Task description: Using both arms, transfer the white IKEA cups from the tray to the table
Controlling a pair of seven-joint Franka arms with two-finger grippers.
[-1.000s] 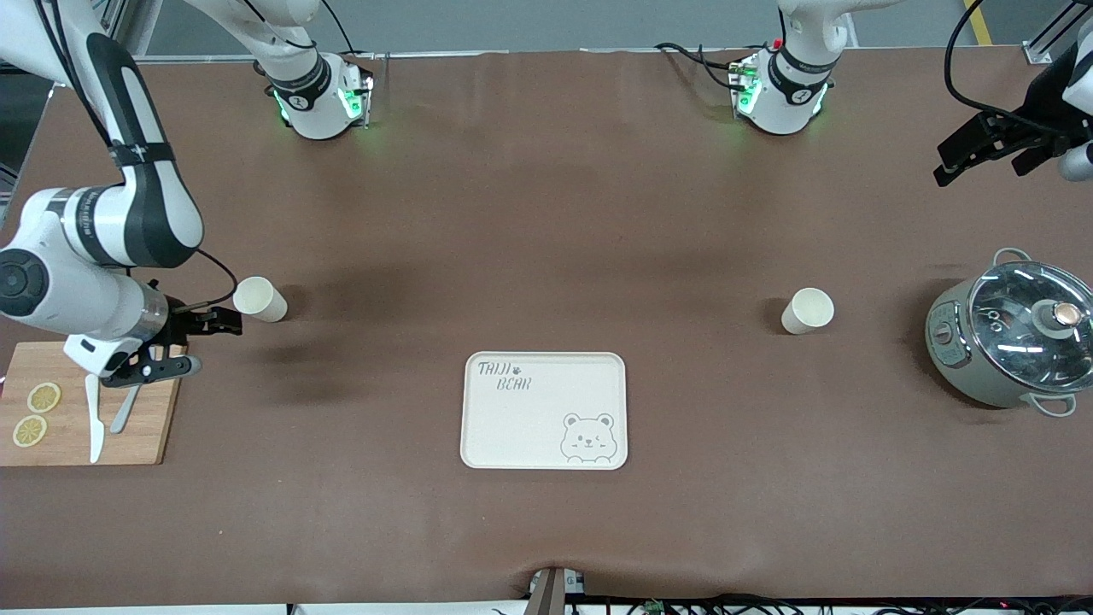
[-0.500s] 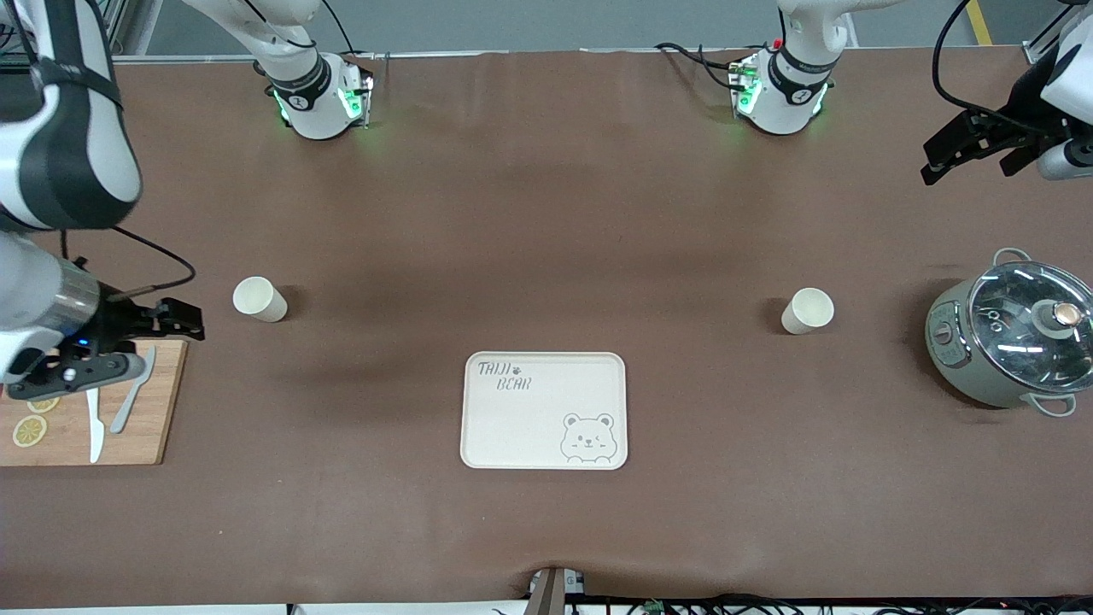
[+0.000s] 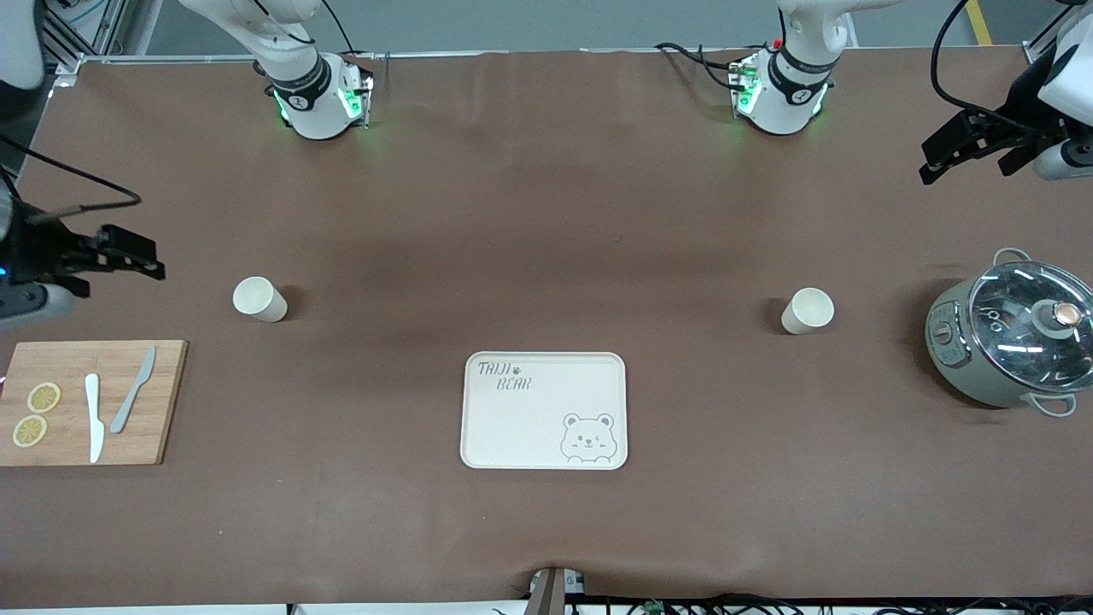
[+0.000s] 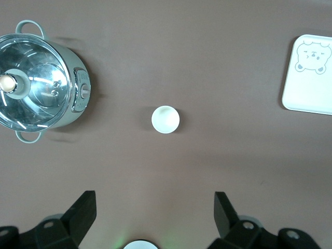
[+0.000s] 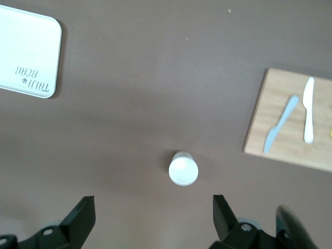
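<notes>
Partly cropped: left gripper and right gripper at frame edges, fingers apart, empty.

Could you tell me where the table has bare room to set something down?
The tray is bare inside. Open cloth runs between the two cups, and from the tray to the cutting board and to the pot. The board is crowded with knives and lemon slices.
</notes>
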